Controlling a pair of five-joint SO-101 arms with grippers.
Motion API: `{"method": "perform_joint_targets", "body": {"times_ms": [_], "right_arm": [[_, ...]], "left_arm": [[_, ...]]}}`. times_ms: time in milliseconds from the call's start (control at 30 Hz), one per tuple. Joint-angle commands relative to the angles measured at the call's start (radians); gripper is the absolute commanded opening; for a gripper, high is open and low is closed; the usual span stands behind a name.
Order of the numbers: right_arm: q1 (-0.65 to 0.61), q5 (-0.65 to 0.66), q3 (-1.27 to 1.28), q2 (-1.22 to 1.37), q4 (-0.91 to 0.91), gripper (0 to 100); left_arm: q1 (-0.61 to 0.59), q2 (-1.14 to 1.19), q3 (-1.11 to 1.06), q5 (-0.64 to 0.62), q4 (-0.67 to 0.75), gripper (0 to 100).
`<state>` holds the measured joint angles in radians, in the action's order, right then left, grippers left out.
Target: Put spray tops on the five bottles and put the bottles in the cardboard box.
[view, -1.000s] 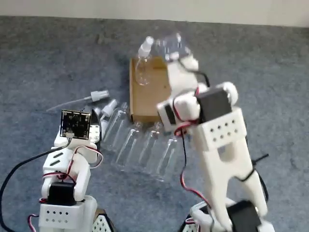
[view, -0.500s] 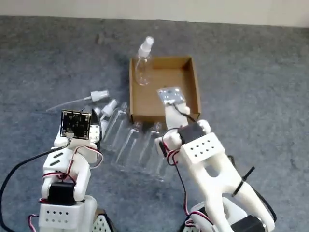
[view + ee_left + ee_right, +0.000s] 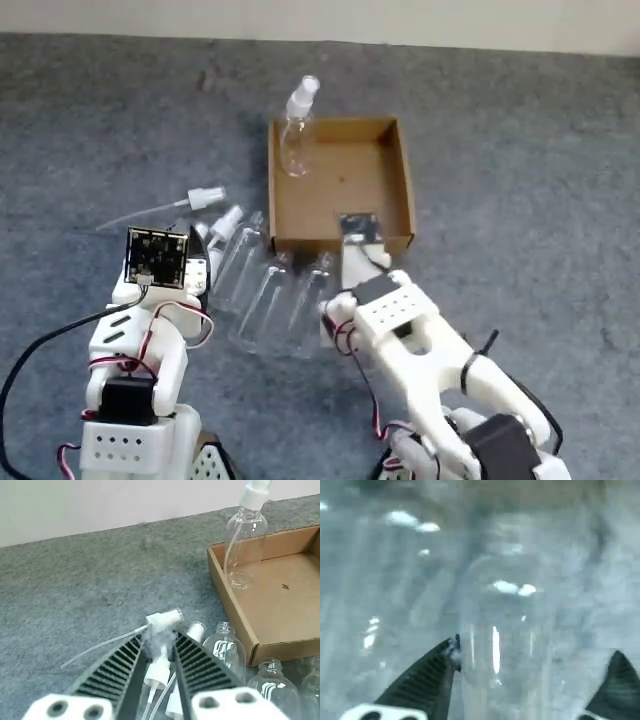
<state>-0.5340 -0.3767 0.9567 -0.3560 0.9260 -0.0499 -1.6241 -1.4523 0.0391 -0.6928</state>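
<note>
Pulled back from the cardboard box (image 3: 350, 180), the right arm now hangs low over the uncapped bottles (image 3: 270, 295) at centre frame. One capped bottle (image 3: 296, 140) leans in the box's upper-left corner.

Left wrist view: the left gripper (image 3: 160, 641) is shut and grips nothing, with spray tops (image 3: 165, 619) just beyond it.

Right wrist view: the right gripper (image 3: 537, 650) is spread wide and empty above one uncapped bottle (image 3: 505, 610).

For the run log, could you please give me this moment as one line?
box: one capped bottle standing inside | right gripper: open, low over uncapped bottles | left gripper: shut, above loose spray tops
</note>
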Motion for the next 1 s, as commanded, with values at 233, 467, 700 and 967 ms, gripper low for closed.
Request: {"method": "perform_joint_targets", "body": {"times_ms": [233,467,700,967], "right_arm": [[0.593,0.647,-0.008,-0.058,0.012,9.2],[0.914,0.994,-0.047,-0.059,0.013,9.2],[0.955,1.114,-0.159,-0.059,0.166,11.8],[0.981,1.22,-0.18,-0.059,0.177,12.5]], "left_arm": [[-0.012,-0.001,0.004,0.008,0.023,0],[-0.01,0.005,0.041,0.008,0.021,0],[-0.016,0.36,0.387,0.086,-0.198,0],[-0.15,1.225,1.087,0.318,-0.535,1]]}}
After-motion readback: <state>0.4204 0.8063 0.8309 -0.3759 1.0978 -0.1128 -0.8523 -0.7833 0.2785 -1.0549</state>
